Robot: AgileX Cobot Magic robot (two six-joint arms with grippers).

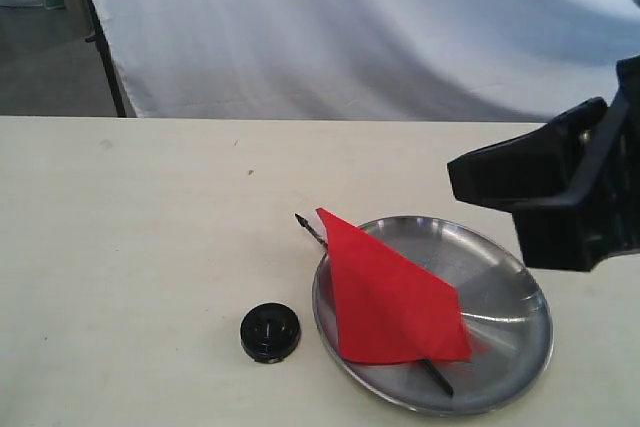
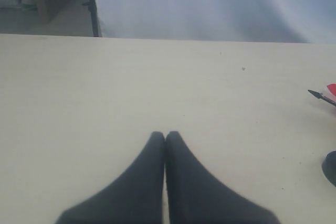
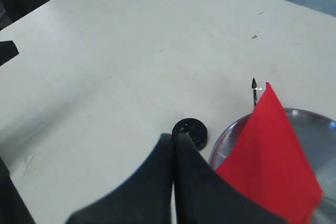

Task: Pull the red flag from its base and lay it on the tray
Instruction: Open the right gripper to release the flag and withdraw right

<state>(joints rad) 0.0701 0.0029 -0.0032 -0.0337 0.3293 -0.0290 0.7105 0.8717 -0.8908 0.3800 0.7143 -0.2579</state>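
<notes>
Since flag (image 1: 390, 302) lies across tray (image 1: 500, 257), pole tip (image 1: 300, 219) overhanging rim, base (image 1: 270, 333) empty on desk (image 1: 130, 247) just beside, task looks done. Both closed tight, holding nothing: left gripper (image 2: 165, 135), right gripper (image 3: 174, 137). Only retreat left.

A pale cream surface (image 1: 150, 247) spreads beneath and ahead of the left end effector (image 2: 165, 134). Further ahead hangs a softly lit, wrinkled white cloth backdrop (image 1: 350, 27), with 1 black stand leg (image 1: 105, 57) on grey floor (image 1: 40, 67).
</notes>
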